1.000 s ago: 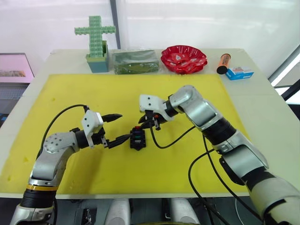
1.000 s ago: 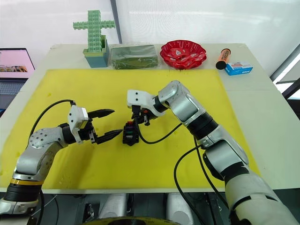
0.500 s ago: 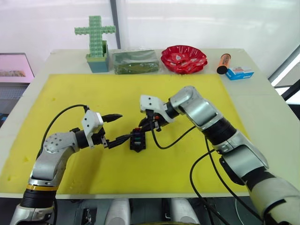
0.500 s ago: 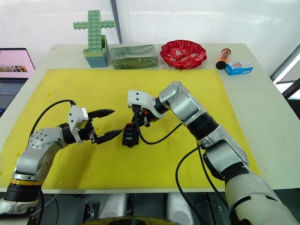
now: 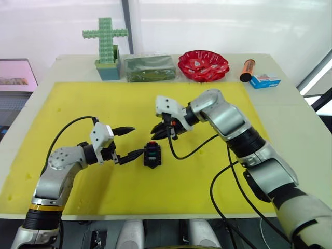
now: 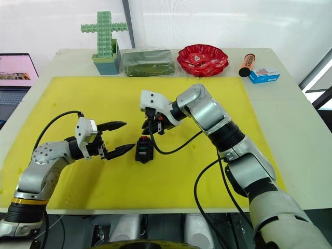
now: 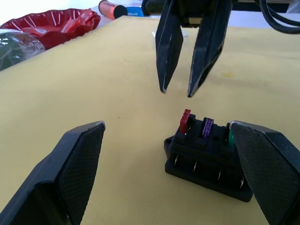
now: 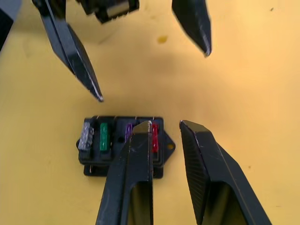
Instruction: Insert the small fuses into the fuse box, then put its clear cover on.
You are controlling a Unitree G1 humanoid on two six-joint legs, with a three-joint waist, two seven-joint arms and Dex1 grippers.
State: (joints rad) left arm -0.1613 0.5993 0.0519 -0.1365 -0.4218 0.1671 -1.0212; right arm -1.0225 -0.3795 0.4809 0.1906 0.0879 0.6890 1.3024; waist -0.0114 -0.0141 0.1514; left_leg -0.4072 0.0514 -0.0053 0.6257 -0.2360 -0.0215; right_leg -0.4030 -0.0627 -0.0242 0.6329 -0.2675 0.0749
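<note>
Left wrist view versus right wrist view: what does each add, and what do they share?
Extra in the left wrist view: the red dish and orange cylinder. Extra in the right wrist view: the grey fuse seated in the fuse box. Shared: the box's green fuse, purple fuse and red fuse, plus the open left gripper and nearly closed right gripper.

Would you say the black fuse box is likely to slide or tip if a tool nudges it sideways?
The fuse box is probably light, so likely to slide on the yellow mat. Tipping seems unlikely: it sits low and flat. The red fuse stands proud and may catch.
</note>
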